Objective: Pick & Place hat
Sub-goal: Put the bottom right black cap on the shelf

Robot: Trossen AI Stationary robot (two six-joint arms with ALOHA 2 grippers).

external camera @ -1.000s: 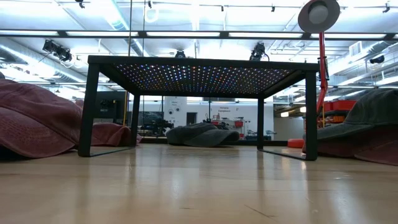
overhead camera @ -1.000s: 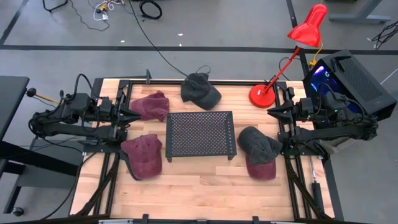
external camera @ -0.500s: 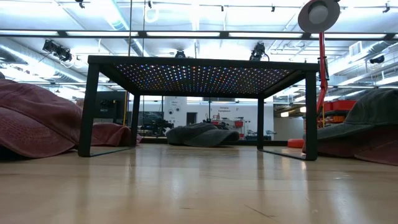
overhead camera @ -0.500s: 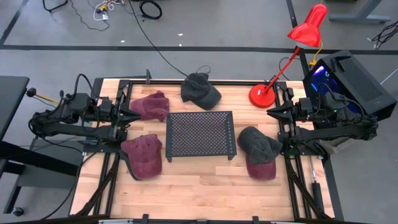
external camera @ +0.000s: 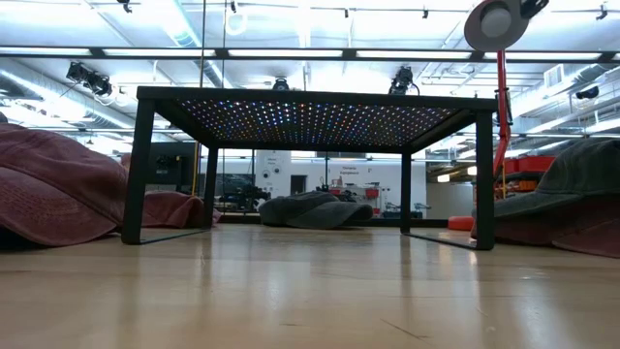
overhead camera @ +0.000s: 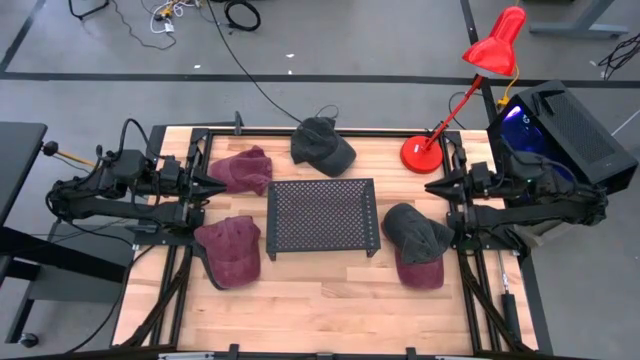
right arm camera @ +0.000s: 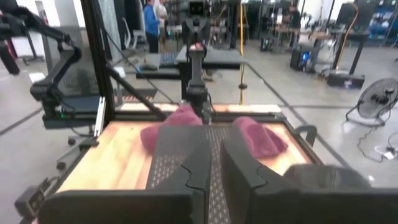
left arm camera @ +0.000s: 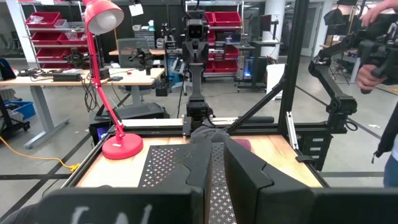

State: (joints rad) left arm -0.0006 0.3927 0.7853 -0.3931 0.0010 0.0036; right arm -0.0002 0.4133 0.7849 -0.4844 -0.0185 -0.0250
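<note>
Nothing's been grabbed yet — both arms sit parked at the bench's side edges, pointing in at each other across the rack [overhead camera: 322, 215], which looks like a ready pose before the first pick. The left gripper [overhead camera: 218, 185] hangs over the left edge beside a maroon hat [overhead camera: 243, 170], fingers pressed together with nothing between them. The right gripper [overhead camera: 432, 186] is over the right edge just past the lamp [overhead camera: 421, 152], also pinched closed and empty. Five hats lie around the rack: that maroon one toward the far left corner, a second maroon [overhead camera: 231, 251] off the rack's near left corner, a grey hat [overhead camera: 322, 145] at the far edge, and a grey cap [overhead camera: 418, 245] on top of a maroon one near the right edge. My guess is they're spread out so each arm has a couple within reach, and the rack in the middle looks like the drop spot, though I can't be sure. Compared with a second ago, the only change is the right arm — its gripper has dropped a little and turned slightly, while the left arm and every hat are exactly where they were.
</note>
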